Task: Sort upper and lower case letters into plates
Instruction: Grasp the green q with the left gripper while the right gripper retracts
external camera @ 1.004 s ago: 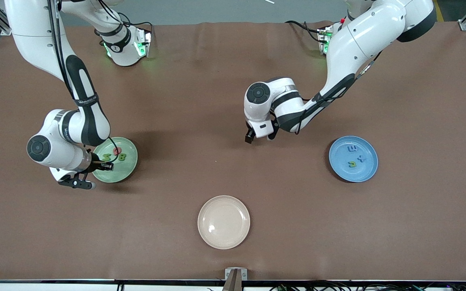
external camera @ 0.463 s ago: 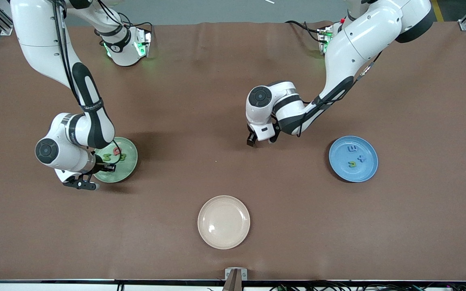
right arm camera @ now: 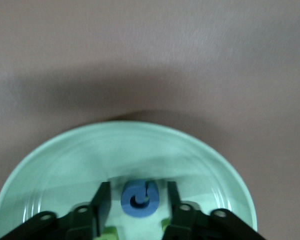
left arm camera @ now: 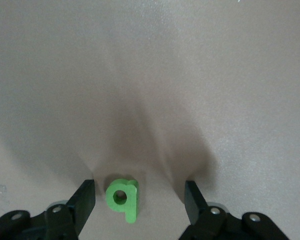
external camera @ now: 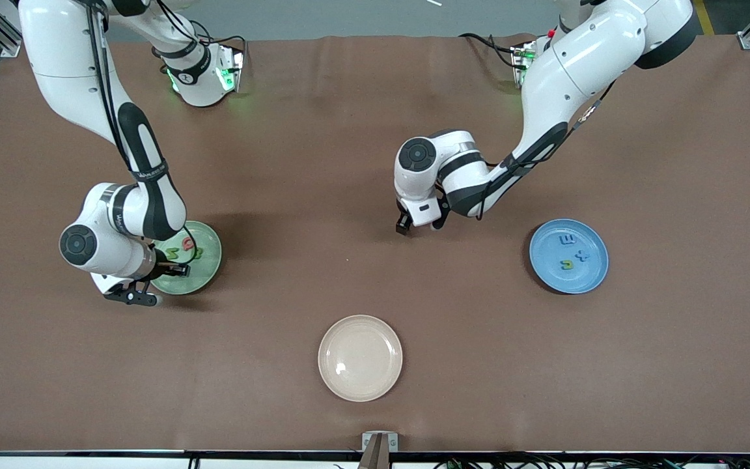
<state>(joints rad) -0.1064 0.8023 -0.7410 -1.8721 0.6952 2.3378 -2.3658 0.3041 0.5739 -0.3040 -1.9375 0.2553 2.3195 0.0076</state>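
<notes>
- Right gripper: hanging over the mint green plate at the right arm's end of the table, jaws parted around the blue G, not pressing on it.
- Red Q and a green letter: lying on the same plate.
- Left gripper: hovering low over the table's middle, jaws standing apart around a green lowercase letter that is lying on the cloth.
- Blue plate: sitting toward the left arm's end, carrying blue m, blue x and a green lowercase piece.
- Cream plate: sitting nearest the front camera.
</notes>
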